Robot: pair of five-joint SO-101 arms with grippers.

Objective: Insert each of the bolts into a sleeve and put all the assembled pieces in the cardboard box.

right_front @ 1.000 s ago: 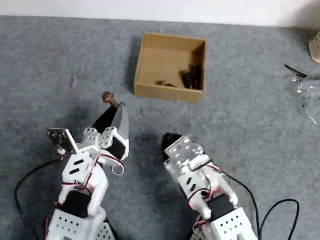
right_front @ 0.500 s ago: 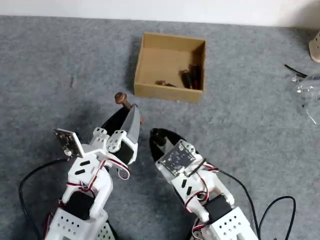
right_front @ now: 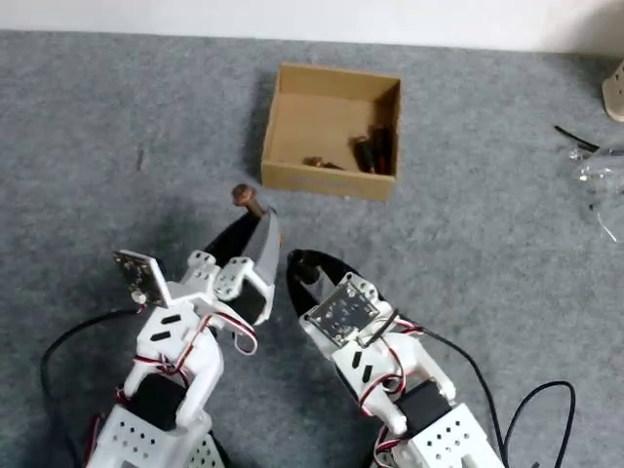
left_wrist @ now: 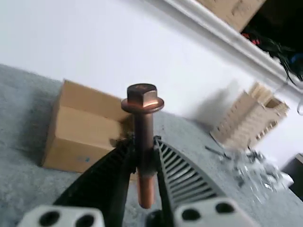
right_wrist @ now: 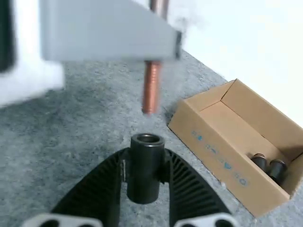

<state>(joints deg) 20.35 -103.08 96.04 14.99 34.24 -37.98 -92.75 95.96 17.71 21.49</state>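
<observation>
Gripping a copper-coloured bolt [left_wrist: 143, 130] by the middle of its shank, the left gripper [left_wrist: 142, 163] sits on the near side of the cardboard box [left_wrist: 80, 137], close to the box's front wall and towards its left corner. The jaws are drawn in narrow on the shank. The flanged hex head stands clear above the fingers and the tip pokes out below them. From the high view the bolt [right_front: 249, 198] has its head turned towards the box [right_front: 327, 177], near the front wall but not touching it.

The right gripper [right_wrist: 144, 172] lies beside the left gripper [right_front: 255, 222], a little farther from the box. It is clamped on a black sleeve [right_wrist: 145, 165], held upright with its open bore facing up. In the right wrist view the bolt [right_wrist: 152, 85] hangs above the sleeve's mouth and a shade beyond it, towards the box [right_wrist: 213, 146]. The tip is apart from the rim and not entered.

Inside the box, dark assembled pieces [right_wrist: 277, 168] lie side by side against the right wall. A small brownish thing [right_front: 317, 163] lies along the inside of the front wall, possibly another piece. Box and arms rest on grey carpet [right_front: 117, 127].
</observation>
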